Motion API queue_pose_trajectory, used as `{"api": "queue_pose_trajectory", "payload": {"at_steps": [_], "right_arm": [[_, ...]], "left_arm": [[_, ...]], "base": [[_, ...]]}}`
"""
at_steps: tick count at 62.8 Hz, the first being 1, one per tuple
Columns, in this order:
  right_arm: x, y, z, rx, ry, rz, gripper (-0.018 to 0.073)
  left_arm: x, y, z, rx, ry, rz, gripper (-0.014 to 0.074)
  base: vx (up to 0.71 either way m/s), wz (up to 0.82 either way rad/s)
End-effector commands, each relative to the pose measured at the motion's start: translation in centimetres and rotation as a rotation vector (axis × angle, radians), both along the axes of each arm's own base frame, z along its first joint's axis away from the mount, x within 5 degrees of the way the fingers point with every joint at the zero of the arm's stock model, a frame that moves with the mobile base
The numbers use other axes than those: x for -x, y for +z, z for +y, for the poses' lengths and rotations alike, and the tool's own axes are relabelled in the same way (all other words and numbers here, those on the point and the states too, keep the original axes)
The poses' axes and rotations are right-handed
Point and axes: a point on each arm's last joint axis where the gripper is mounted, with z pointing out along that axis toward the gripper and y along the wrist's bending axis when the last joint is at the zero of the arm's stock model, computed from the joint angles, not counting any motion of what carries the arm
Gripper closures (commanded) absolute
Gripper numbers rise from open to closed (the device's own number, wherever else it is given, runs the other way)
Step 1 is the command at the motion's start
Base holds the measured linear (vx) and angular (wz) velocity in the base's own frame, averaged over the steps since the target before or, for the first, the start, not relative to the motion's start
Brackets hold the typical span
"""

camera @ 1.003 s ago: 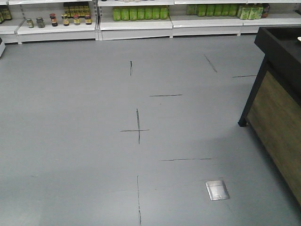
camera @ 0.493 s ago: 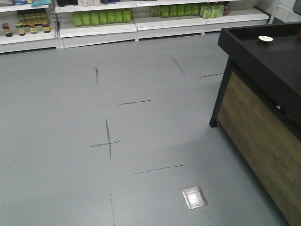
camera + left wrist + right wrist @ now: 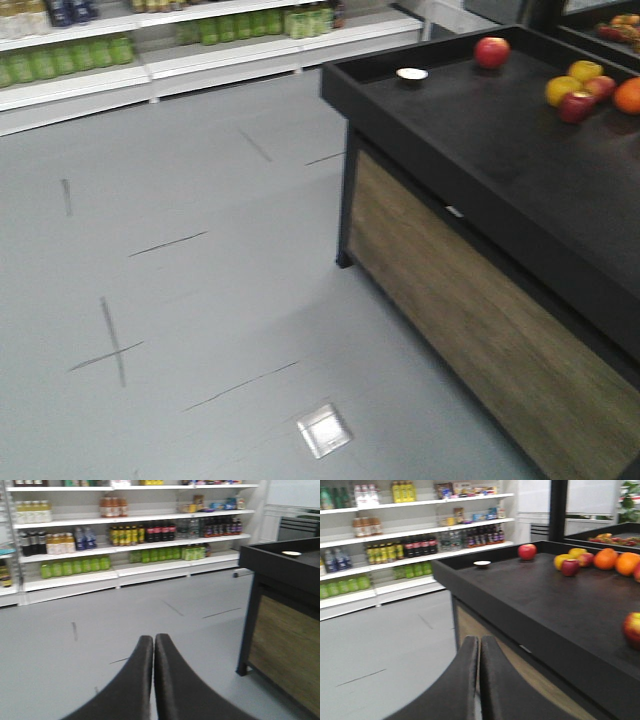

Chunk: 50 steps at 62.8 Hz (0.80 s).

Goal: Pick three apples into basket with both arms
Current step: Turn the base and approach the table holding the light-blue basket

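Observation:
Red apples lie on a black display table (image 3: 480,150) at the right: one apple (image 3: 491,51) alone near the far rim, and a dark red apple (image 3: 577,106) in a fruit cluster. The right wrist view shows the lone apple (image 3: 527,551), the dark red apple (image 3: 570,567) and another red apple (image 3: 632,628) at the right edge. My left gripper (image 3: 154,639) is shut and empty over the floor. My right gripper (image 3: 479,640) is shut and empty, short of the table's (image 3: 530,595) near side. The basket is out of view.
Yellow apples (image 3: 563,90) and an orange (image 3: 628,95) sit in the cluster; oranges (image 3: 605,558) show in the right wrist view. A small white dish (image 3: 411,73) lies near the table's far corner. Store shelves (image 3: 150,60) with bottles line the back. A metal floor plate (image 3: 323,430) is set in the grey floor.
The front view has swung right across the floor. The black table now shows nearer the middle of the view, and its fruit has come into view.

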Motion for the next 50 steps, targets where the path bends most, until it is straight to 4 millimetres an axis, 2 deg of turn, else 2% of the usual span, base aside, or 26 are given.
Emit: {"api": "queue_pose_trajectory", "payload": {"at_steps": [1, 50], "right_arm": [[0.02, 0.24, 0.08, 0.019, 0.006, -0.069, 0.0561], [0.02, 0.24, 0.08, 0.019, 0.006, -0.069, 0.0561]], "left_arm": [[-0.03, -0.04, -0.20, 0.003, -0.022, -0.064, 0.0603], [-0.03, -0.04, -0.20, 0.003, -0.022, -0.064, 0.0603]], "base": [[0.12, -0.51], [0.10, -0.46]]}}
